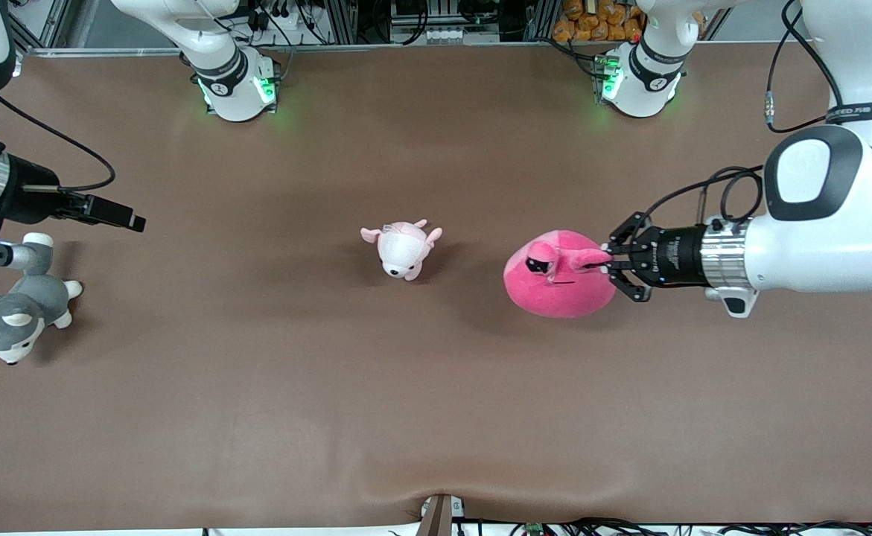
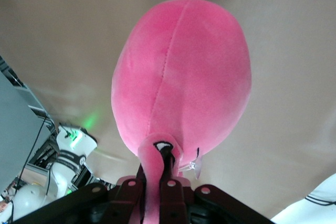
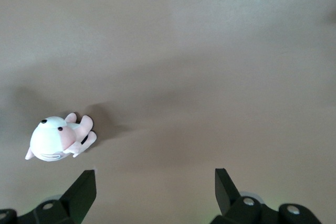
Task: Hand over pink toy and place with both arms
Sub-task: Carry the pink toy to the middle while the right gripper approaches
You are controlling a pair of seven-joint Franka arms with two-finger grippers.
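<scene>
The pink toy (image 1: pixel 559 277) is a large hot-pink round plush and hangs high above the table, toward the left arm's end. My left gripper (image 1: pixel 605 260) slants down beside it and is shut on one floppy ear. In the left wrist view the toy (image 2: pixel 181 72) fills the middle, and the ear runs down between the shut fingers of the left gripper (image 2: pixel 157 182). My right gripper (image 1: pixel 63 234) waits at the right arm's end of the table, over bare table. It is open, and the right wrist view shows nothing between its wide-apart fingers (image 3: pixel 84 187).
A small pale-pink-and-white plush (image 1: pixel 403 249) lies at the table's middle, and also shows in the right wrist view (image 3: pixel 58 140). A grey-and-white husky plush (image 1: pixel 15 316) lies at the right arm's end. Both arm bases stand along the table's edge farthest from the front camera.
</scene>
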